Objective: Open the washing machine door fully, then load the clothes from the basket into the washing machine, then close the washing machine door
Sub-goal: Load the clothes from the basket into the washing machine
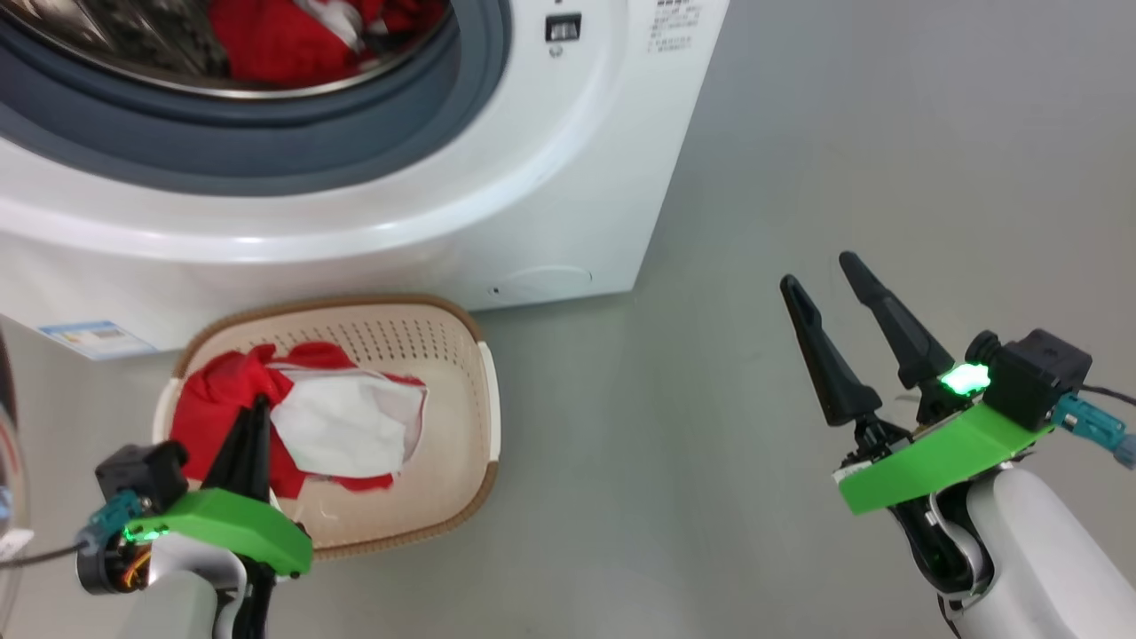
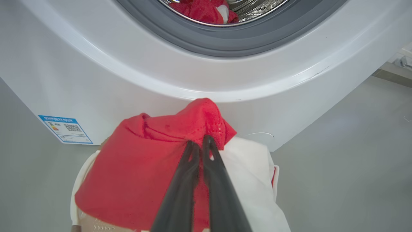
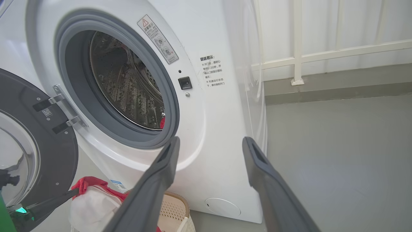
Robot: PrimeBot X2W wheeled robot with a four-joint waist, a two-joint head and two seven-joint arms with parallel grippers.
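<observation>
Clothes point(image 1: 213, 417) lie in the basket point(image 1: 491, 399) just before the washing machine point(image 1: 532, 177), our left gripper point(image 1: 259, 406) clenched on a red fold that its fingers point(image 2: 180, 193) partly hide from us. Our right gripper point(image 1: 818, 272) hangs spread and empty above the floor point(image 1: 692, 444); we see more red cloth point(image 1: 266, 40) in the drum point(image 1: 106, 44), cut off at the top.

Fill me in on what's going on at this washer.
The robot is loading laundry. The washing machine door stands open, and a red garment lies in the drum of the washing machine. The left gripper is shut on the red-and-white clothes in the basket on the floor. The right gripper is open and empty, off to the side.
</observation>
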